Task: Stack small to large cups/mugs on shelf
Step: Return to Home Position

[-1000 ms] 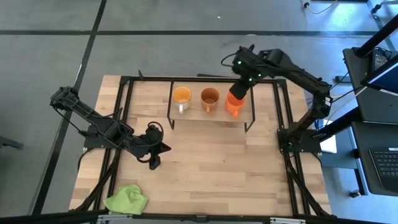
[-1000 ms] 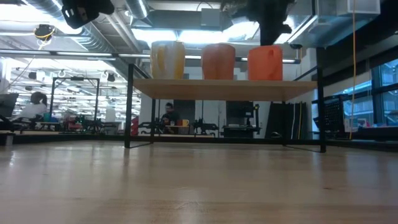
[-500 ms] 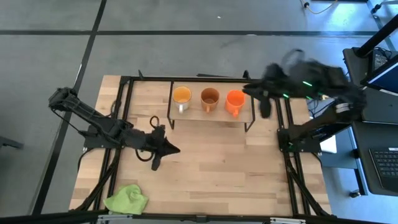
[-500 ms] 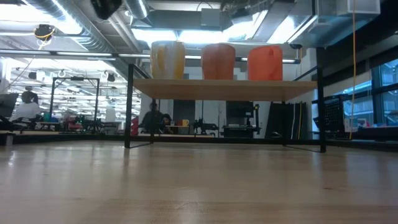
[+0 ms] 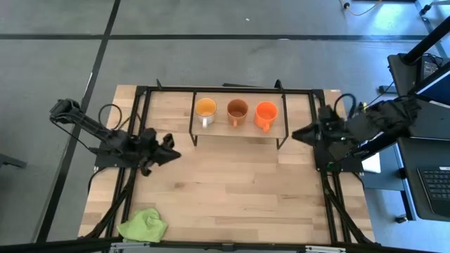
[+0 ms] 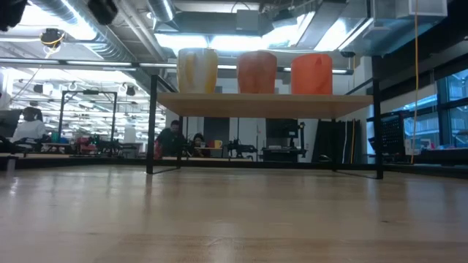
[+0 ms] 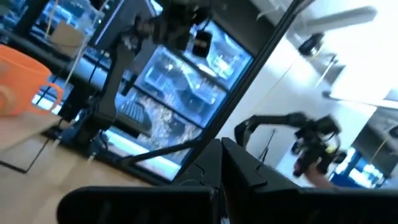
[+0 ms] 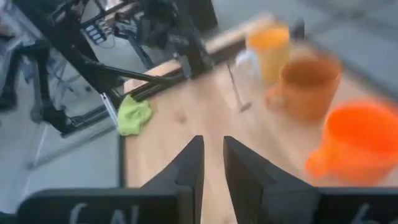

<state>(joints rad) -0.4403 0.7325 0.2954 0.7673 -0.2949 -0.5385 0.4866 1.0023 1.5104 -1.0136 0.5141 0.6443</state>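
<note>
Three mugs stand in a row on the shelf [image 5: 232, 131], bottoms on its board: white with yellow inside [image 5: 205, 109], brown [image 5: 238, 110], orange [image 5: 266, 114]. The low view shows them on the shelf [image 6: 263, 104] as white [image 6: 197, 71], brown [image 6: 257, 71] and orange [image 6: 312, 73]. My right gripper [image 5: 299, 133] hovers by the table's right edge, clear of the shelf, fingers narrowly open [image 8: 213, 158], with the orange mug [image 8: 357, 146] ahead of it. My left gripper [image 5: 169, 149] hovers over the table's left part, shut [image 7: 221, 158], holding nothing.
A lime-green cloth [image 5: 144, 225] lies at the table's near left corner, also seen as the cloth [image 8: 134, 115] in the right wrist view. Black frame rails run along the table's left, right and far edges. Bare wood lies between the shelf and the near edge.
My right gripper has come away from the orange mug, swinging fast toward the table's right edge and a little toward the near edge. The orange mug stays upright on the shelf. My left gripper has drawn back toward the left and far edges and turned.
</note>
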